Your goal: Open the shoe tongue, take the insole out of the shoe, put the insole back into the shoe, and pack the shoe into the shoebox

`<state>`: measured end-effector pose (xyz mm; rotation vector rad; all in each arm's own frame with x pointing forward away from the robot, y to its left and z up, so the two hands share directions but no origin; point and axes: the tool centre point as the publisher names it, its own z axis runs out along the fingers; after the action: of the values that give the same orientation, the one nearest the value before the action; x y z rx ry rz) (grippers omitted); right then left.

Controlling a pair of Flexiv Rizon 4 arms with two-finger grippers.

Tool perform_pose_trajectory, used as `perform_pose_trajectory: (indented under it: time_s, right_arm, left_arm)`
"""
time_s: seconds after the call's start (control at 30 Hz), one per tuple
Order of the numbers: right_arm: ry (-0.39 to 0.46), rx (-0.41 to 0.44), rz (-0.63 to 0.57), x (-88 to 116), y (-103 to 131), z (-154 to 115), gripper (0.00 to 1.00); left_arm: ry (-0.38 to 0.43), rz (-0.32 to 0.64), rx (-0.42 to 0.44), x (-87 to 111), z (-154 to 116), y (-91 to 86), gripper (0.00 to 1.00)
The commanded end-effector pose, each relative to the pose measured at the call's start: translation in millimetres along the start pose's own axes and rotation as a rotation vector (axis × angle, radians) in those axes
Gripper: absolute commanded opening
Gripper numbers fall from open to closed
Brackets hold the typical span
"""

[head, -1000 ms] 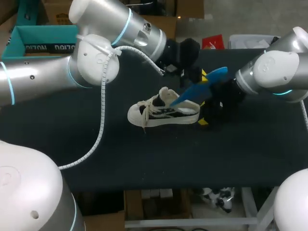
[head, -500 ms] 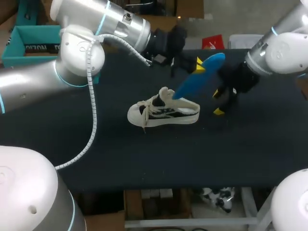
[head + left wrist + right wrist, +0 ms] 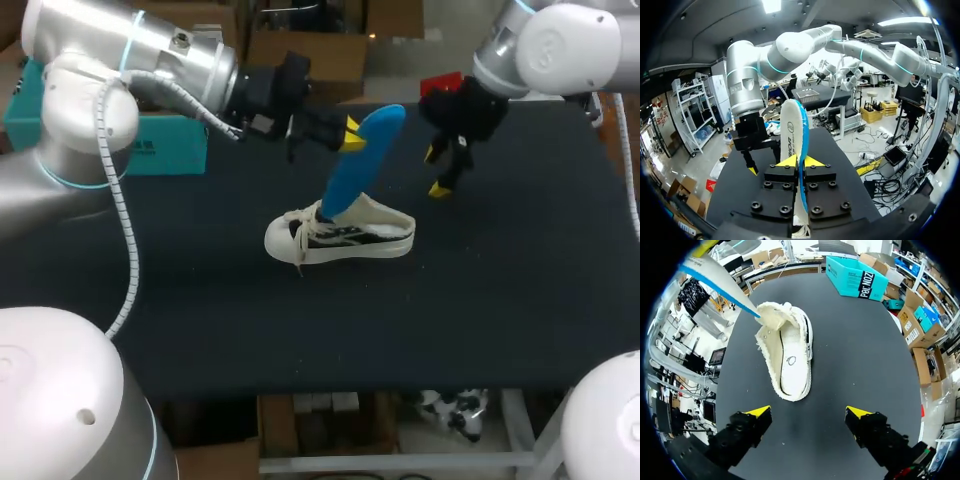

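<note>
The dark table [image 3: 500,320] carries everything, with the left arm [image 3: 130,60] coming over its far left corner and the right arm [image 3: 550,40] over its far right. The teal shoebox [image 3: 165,150] sits at the far left, partly hidden behind the left arm. The white shoe [image 3: 340,235] stands on its sole at mid-table, toe to the left. The blue insole [image 3: 355,160] rises steeply in the air above it, its lower end over the tongue [image 3: 774,315]. The left gripper [image 3: 350,135] is clamped on the insole's upper end. The right gripper [image 3: 437,172] hangs to the right of the shoe, fingers spread wide and holding nothing.

The likely trouble is that nothing pins the shoe down. If the insole's lower end snags on the tongue or collar, the shoe could lift, tip or slide. The pinch is narrow too, so the flexible insole may bend or slip free.
</note>
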<state>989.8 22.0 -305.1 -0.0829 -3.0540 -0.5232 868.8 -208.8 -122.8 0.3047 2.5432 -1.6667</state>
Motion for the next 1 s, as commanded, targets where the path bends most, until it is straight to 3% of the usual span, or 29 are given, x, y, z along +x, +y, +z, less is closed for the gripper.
perform_pose_trajectory:
  time_s: [0.03, 0.47, 1.0]
  right_arm:
    - [0.041, 0.141, -0.001, -8.7, 18.6, -0.3, 1.00]
    - [-0.002, 0.232, 0.027, -5.1, 61.3, 16.7, 1.00]
    - [-0.011, 0.308, 0.052, -1.6, 101.7, 52.8, 1.00]
  left_arm:
    - [0.002, 0.001, 0.023, 5.5, -48.7, 8.2, 0.00]
    - [-0.044, -0.005, 0.040, 39.0, -116.7, 20.8, 0.00]
    - [-0.120, -0.133, -0.009, 57.4, -167.2, 83.5, 0.00]
